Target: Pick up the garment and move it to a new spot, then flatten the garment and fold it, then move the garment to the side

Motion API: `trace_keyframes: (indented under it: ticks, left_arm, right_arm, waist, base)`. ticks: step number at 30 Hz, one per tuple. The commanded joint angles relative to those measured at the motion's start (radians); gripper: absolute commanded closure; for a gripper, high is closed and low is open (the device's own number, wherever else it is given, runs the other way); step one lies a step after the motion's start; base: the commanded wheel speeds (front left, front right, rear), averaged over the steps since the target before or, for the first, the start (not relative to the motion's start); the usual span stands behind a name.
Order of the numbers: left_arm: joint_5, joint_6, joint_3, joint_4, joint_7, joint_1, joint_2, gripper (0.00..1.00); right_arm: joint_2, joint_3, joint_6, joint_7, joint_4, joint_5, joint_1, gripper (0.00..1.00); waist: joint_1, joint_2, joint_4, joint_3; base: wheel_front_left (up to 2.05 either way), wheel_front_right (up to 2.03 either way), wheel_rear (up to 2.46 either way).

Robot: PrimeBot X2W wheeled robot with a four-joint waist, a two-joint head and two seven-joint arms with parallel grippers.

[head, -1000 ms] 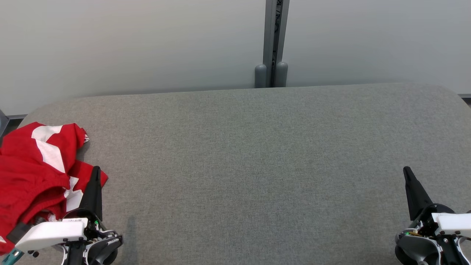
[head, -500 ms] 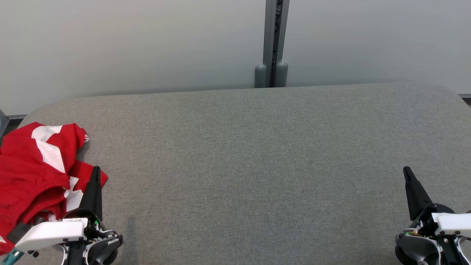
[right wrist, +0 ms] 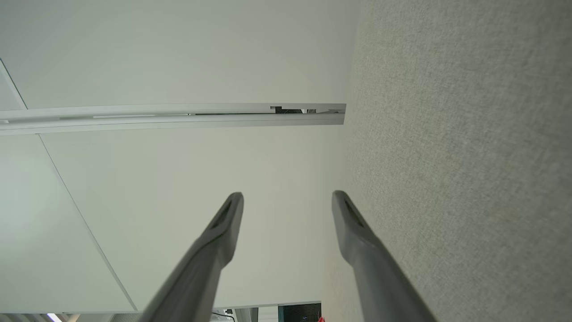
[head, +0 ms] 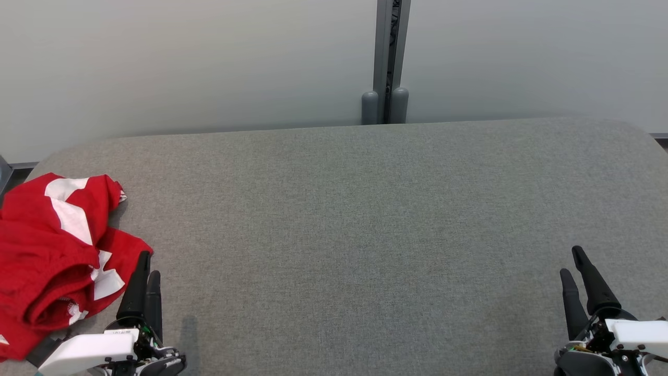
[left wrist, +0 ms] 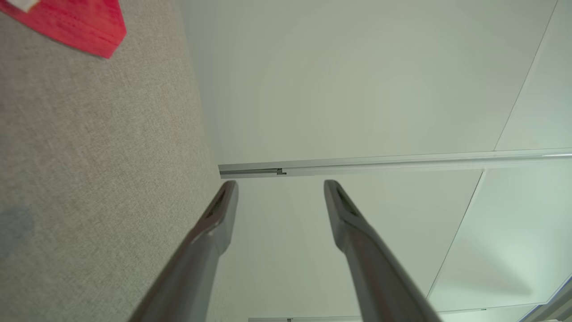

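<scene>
Garment [head: 52,250], red with white patches, lies crumpled at the left end of the grey surface [head: 355,219], and part of it runs off the head view's left edge. The left claw [head: 149,263] sits just beside its near right hem, fingers spread apart with nothing between them. Whether a fingertip brushes the cloth is hard to judge from the head view, though the left wrist view suggests a gap. The right claw [head: 570,260] hovers well apart at the surface's right end, likewise spread wide and holding nothing. A pale wall [head: 209,62] stands behind.
</scene>
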State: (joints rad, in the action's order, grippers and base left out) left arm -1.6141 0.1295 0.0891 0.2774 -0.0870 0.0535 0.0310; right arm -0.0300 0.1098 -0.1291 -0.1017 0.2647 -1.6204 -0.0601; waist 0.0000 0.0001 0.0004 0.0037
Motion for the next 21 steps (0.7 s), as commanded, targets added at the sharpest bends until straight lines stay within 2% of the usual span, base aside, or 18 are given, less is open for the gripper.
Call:
trace_keyframes:
  ticks: [1,10,16,21]
  left_arm:
    - [-0.005,0.0,-0.005,-0.023,0.007,0.031,0.009,0.0]
    - [0.033,0.0,-0.029,-0.054,0.05,0.039,0.011,0.0]
    - [0.112,0.0,-0.036,-0.077,0.076,0.043,0.012,0.0]
    - [0.237,0.0,-0.048,-0.106,0.101,0.045,0.013,0.0]
  right_arm:
    - [-0.008,-0.003,0.0,0.009,-0.029,-0.008,-0.019,0.0]
    - [-0.011,-0.013,-0.001,0.039,-0.076,0.002,-0.016,0.0]
    - [-0.03,-0.044,-0.001,0.082,-0.106,0.073,-0.016,0.0]
    - [-0.056,-0.075,-0.001,0.115,-0.137,0.164,-0.016,0.0]
  waist:
    - [0.0,-0.0001,0.0,0.0]
    - [0.0,-0.0001,0.0,0.001]
    - [0.0,-0.0001,-0.001,0.002]
    - [0.0,-0.0001,-0.002,0.006]
  base:
    - [0.0,0.0,0.0]
    - [0.0,0.0,0.0]
    - [0.0,0.0,0.0]
    - [0.0,0.0,0.0]
